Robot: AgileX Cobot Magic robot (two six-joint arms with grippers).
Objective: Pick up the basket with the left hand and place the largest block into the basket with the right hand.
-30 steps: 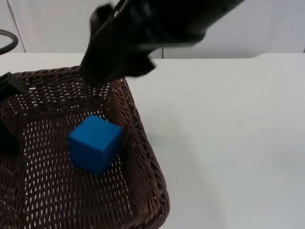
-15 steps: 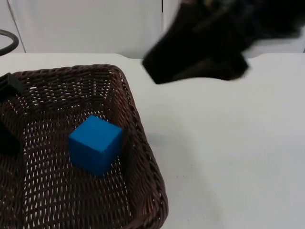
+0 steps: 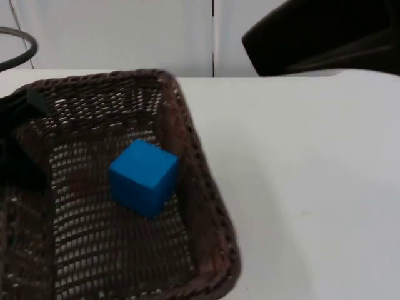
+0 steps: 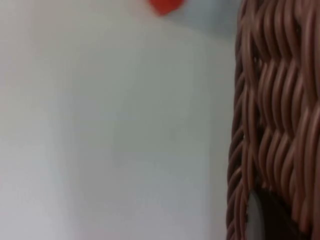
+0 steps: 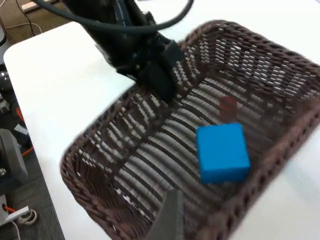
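Note:
A brown wicker basket [image 3: 200, 187] sits at the left of the table in the top view, with the blue block [image 3: 144, 177] lying inside it. My left gripper [image 3: 22, 119] is shut on the basket's left rim. The right wrist view shows that grip on the rim [image 5: 155, 75], with the blue block [image 5: 222, 152] on the basket's [image 5: 100, 165] woven floor. My right gripper [image 3: 312, 37] hangs high at the back right, away from the basket and carrying nothing. The basket's wall [image 4: 270, 115] stands close in the left wrist view.
A small red object [image 4: 165, 5] lies on the table beyond the basket and shows faintly through the weave [image 5: 229, 105]. Bare white table top [image 3: 312, 187] stretches to the right of the basket. The grey partition wall [image 3: 125, 31] closes the back.
My right arm has pulled back from over the basket to the upper right. The basket, with the blue block in it, has shifted up and slightly right in the top view.

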